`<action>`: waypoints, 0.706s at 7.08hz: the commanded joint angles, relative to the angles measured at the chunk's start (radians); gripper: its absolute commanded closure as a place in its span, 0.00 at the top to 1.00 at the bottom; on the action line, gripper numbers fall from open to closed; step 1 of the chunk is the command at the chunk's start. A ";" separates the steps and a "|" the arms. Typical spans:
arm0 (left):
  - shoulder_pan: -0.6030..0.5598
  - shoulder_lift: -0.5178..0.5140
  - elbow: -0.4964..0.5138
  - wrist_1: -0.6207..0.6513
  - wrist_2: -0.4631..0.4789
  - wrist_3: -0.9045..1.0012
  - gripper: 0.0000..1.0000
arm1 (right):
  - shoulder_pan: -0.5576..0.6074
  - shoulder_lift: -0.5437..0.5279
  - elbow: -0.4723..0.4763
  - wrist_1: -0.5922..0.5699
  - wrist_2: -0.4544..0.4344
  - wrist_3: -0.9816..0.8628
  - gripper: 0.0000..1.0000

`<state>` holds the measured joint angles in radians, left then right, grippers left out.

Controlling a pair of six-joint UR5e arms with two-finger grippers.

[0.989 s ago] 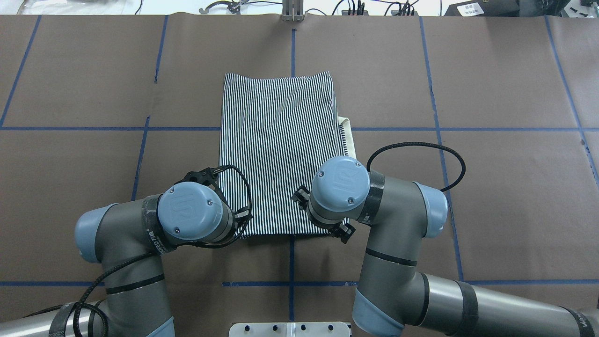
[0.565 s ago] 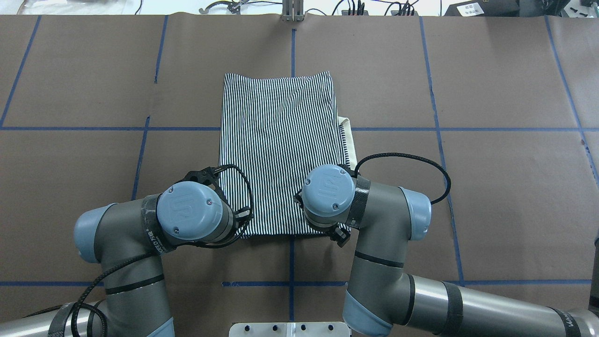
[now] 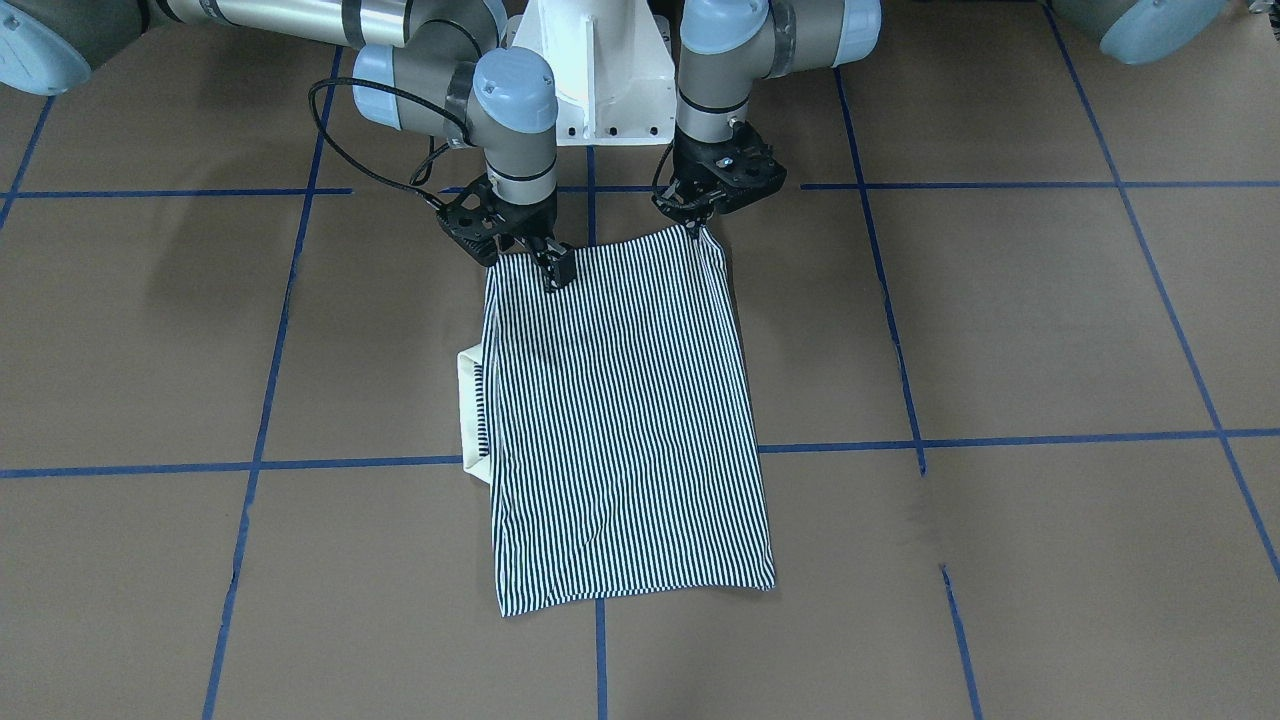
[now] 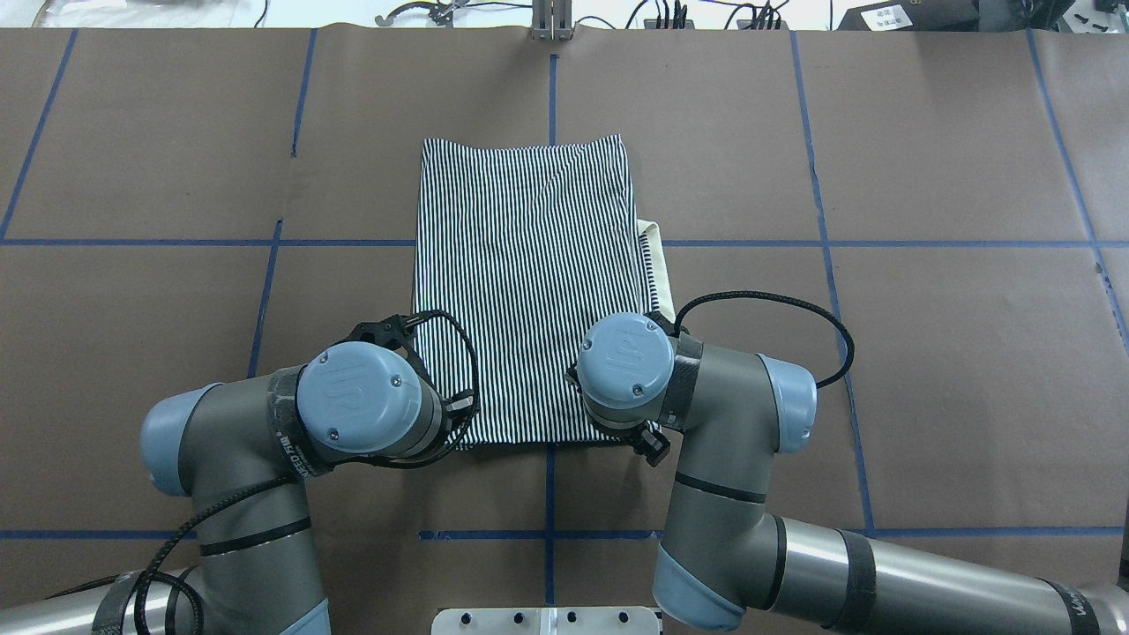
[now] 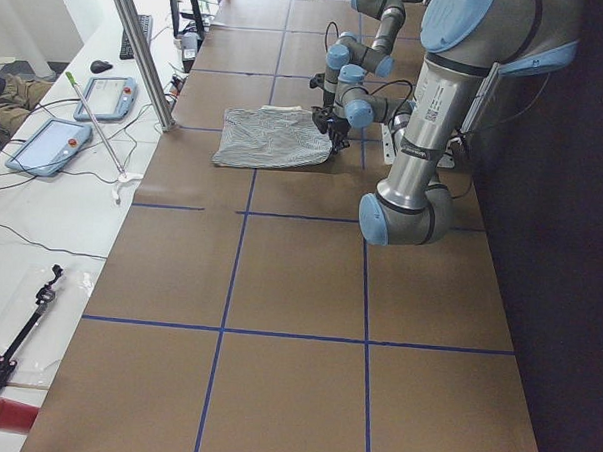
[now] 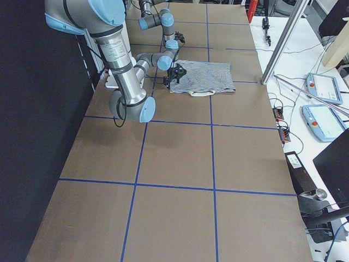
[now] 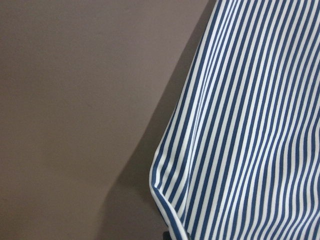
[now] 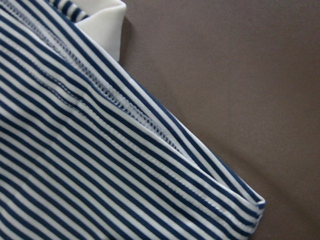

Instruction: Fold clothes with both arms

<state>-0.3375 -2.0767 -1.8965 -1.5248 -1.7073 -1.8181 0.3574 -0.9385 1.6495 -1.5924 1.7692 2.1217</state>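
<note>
Brown table (image 4: pixel 882 353) bears one striped shirt (image 4: pixel 529 265) beneath two arms (image 4: pixel 238 450).

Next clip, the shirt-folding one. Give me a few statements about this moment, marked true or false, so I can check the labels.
1. The striped polo shirt lies folded into a rectangle on the brown table. True.
2. Its cream collar pokes out on the robot's left side. False: it pokes out on the robot's right side.
3. The left gripper and the right gripper are both at the shirt's edge nearest the robot. True.
4. The whole shirt hangs in the air between the arms. False: it lies on the table, with only the corner at the left gripper raised a little.
</note>
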 commanded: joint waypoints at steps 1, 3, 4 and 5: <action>-0.001 0.001 -0.001 0.000 0.001 -0.001 0.00 | 0.012 0.009 -0.008 0.003 0.000 -0.006 1.00; 0.000 0.000 0.001 0.002 0.002 -0.001 0.00 | 0.012 0.029 -0.027 0.005 0.000 -0.009 1.00; -0.001 0.000 0.001 0.002 0.002 -0.001 0.00 | 0.012 0.029 -0.030 0.003 0.000 -0.009 1.00; 0.000 -0.002 0.001 0.002 0.000 -0.001 0.00 | 0.012 0.027 -0.030 0.000 0.001 -0.009 1.00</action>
<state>-0.3384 -2.0772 -1.8962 -1.5234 -1.7061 -1.8193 0.3696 -0.9121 1.6218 -1.5892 1.7690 2.1123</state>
